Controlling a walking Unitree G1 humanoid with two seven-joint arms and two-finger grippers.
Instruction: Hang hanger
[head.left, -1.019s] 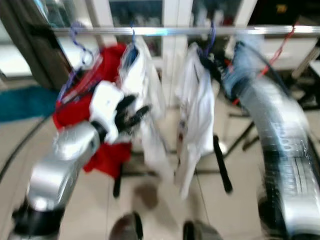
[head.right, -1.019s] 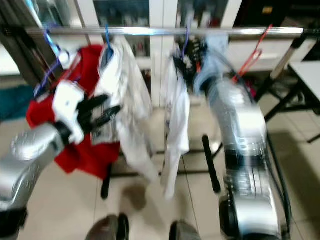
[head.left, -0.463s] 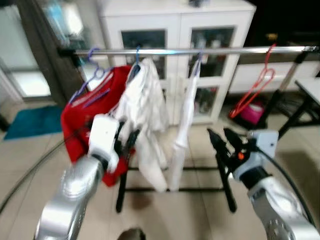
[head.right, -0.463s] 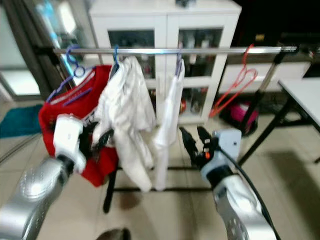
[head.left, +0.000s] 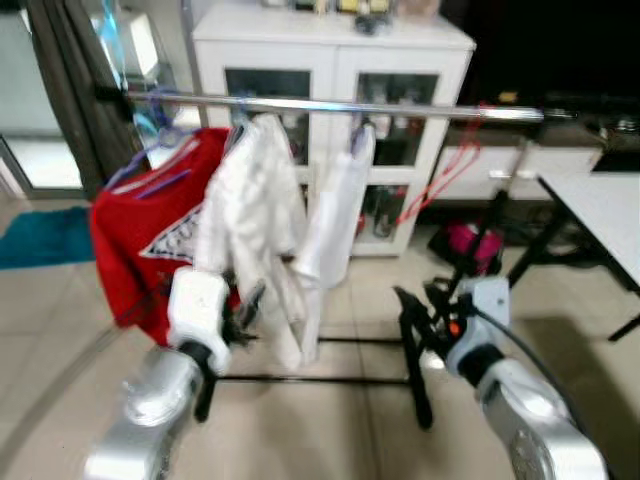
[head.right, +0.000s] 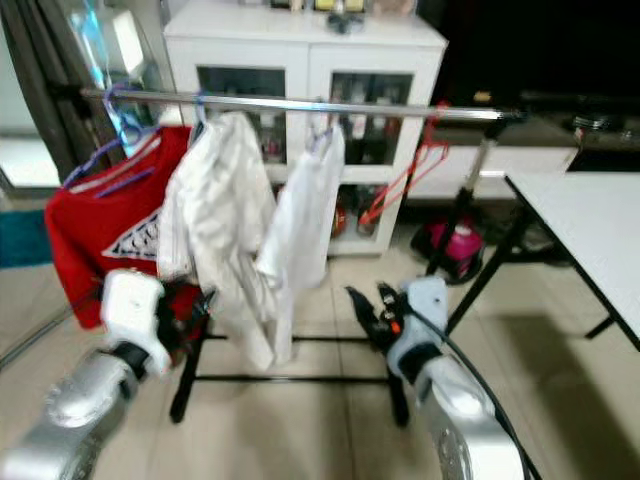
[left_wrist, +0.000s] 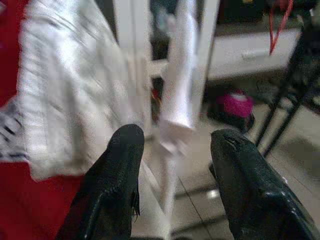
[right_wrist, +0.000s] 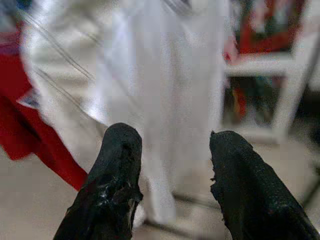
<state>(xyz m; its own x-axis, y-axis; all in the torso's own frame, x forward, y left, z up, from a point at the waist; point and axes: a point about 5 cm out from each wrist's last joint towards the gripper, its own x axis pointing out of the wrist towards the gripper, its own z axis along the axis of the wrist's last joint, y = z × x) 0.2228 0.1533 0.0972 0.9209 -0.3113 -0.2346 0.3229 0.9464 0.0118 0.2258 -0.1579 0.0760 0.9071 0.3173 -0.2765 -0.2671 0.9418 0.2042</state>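
Overhead, rail (head.left: 400, 108) carries red shirt (head.left: 140, 240), two white garments (head.left: 250, 210).

Rail (head.left: 330, 106) runs left to right before the cabinet (head.left: 330, 60); on it, left to right: T-shirt (head.left: 145, 235), shirt (head.left: 250, 215), second shirt (head.left: 335, 215), bare hanger (head.left: 440, 180); table (head.left: 600, 215) at far right; grippers low, before the rack.

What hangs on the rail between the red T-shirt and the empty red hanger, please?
Two white garments: a crumpled white shirt beside the red T-shirt, then a narrower white garment. Beyond it, bare rail runs to the red hanger, as the right eye view shows.
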